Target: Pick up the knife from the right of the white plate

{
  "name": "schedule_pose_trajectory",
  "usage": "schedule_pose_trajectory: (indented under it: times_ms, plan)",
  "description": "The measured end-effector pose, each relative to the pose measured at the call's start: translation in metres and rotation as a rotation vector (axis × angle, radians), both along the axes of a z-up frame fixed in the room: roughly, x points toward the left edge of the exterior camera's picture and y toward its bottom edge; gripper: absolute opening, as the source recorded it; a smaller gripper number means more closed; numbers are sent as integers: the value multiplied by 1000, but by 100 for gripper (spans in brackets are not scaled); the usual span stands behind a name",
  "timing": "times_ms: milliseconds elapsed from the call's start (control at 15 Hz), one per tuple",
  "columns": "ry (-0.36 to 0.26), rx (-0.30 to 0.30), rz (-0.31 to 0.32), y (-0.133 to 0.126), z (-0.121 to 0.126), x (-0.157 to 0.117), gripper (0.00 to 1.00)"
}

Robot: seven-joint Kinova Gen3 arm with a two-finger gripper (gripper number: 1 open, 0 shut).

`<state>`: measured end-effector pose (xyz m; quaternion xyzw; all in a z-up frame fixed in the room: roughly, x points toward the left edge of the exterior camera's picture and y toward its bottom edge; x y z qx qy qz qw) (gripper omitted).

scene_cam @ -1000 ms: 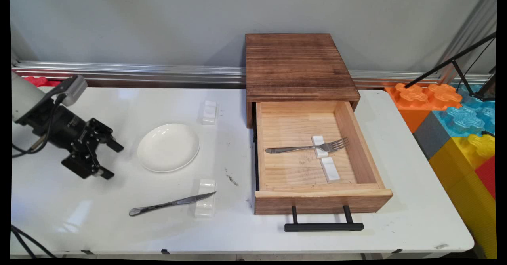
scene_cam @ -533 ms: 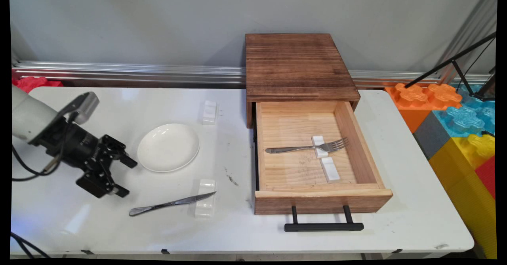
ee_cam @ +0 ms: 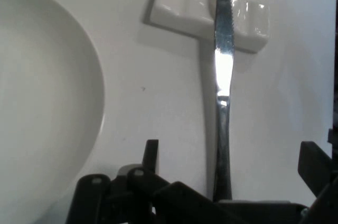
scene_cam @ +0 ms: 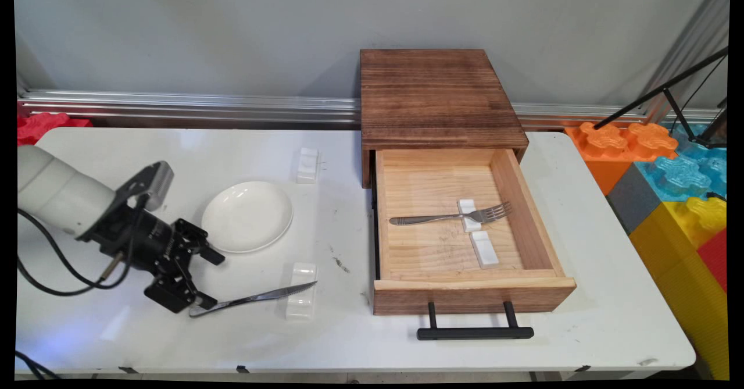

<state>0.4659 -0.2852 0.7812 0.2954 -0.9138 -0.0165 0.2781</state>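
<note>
Gripper (scene_cam: 202, 278) hung fingers spread, holding nothing, over the knife (scene_cam: 251, 299) handle end; blade tip lay on a white rest (scene_cam: 301, 299) at the gripper's 3 o'clock. Knife looked thin, stiff, slick metal, light; handle seemed the best hold. Plate (scene_cam: 247, 216) sat at 1 o'clock. White table (scene_cam: 349, 342), glossy. Open drawer (scene_cam: 471, 287) far right held a fork (scene_cam: 450, 217).

Plain grey wall (scene_cam: 232, 28) at 12 o'clock, aluminium rail (scene_cam: 174, 105) below, colourful foam blocks (scene_cam: 668, 168) at 3 o'clock.
</note>
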Motion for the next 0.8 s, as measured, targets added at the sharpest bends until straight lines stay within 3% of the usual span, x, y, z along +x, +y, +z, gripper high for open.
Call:
schedule_pose_trajectory:
  times_ms: [800]
  plan:
    - [-20,-27,-17,0,-28,-33,100]
